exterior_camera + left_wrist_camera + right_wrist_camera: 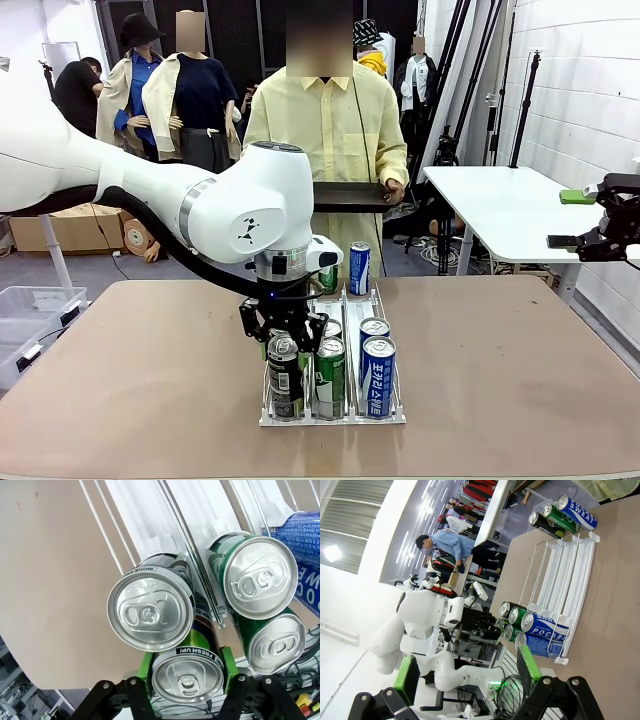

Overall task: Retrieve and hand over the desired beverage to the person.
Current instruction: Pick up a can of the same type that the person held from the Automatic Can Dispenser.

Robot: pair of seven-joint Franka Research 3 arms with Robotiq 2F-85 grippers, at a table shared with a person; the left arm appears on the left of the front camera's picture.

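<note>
The brown table [500, 380] carries a clear rack [335, 418] with wire dividers at its middle. The rack's three lanes run from the robot's side toward the person [330, 130].

The white left arm [180, 210] reaches in from the rack's left and bends down over its near end. The person, in a pale-yellow shirt, stands beyond the rack's far end. One hand [396, 187] grasps the edge of a dark flat tray [350, 196] held level.

The right gripper [467, 675] hangs well apart from the rack, off past the table's right edge. Its jaws are spread wide with nothing between them.

The left gripper [187, 672] points straight down at the near end of the rack's left lane. It is clamped on the black can [186, 680], and its green pads [229, 667] press against the can's two sides. That can stands upright in the lane, its base hidden, so I cannot tell whether it is lifted.

A second black can [150, 611] stands just behind it in the same lane. Two green cans [260, 576] fill the near end of the middle lane, and two blue cans [378, 372] fill the near end of the right lane. Three more cans [555, 514] stand at the rack's far end.
</note>
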